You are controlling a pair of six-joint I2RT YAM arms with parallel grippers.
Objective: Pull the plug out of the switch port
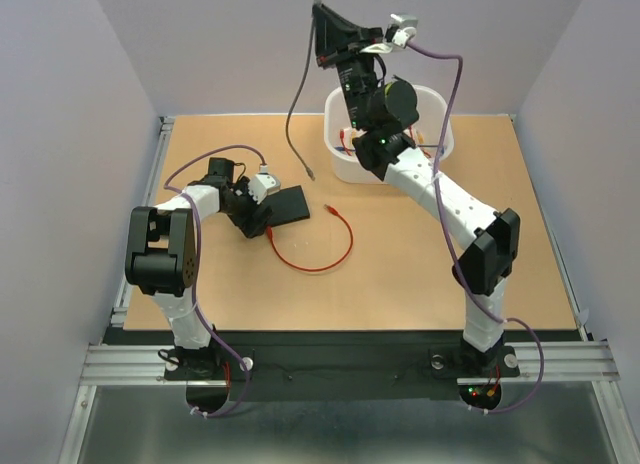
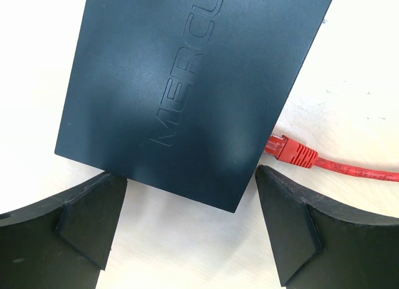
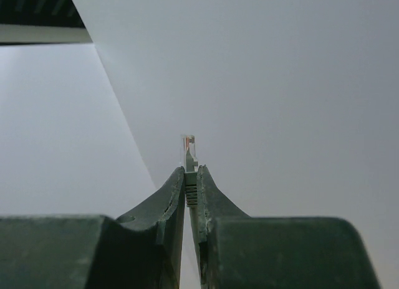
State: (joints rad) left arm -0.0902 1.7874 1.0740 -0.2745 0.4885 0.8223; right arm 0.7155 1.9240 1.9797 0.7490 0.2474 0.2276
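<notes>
Switch (image 2: 187, 96): I see it flat on the worktop (image 1: 400, 284), its near corner between the left jaws, which stand released and clear of it. Red plug (image 2: 292, 151): against the switch's edge, just beside one jaw. Grey plug (image 3: 189, 153): clenched in the raised right jaws, grey cable (image 1: 297, 94) dangling

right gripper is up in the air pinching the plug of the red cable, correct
Not the red one. The right gripper is raised and shut on the plug of the grey cable; the top external view shows that cable hanging from it. The red cable lies on the table, its plug at the switch.
</notes>
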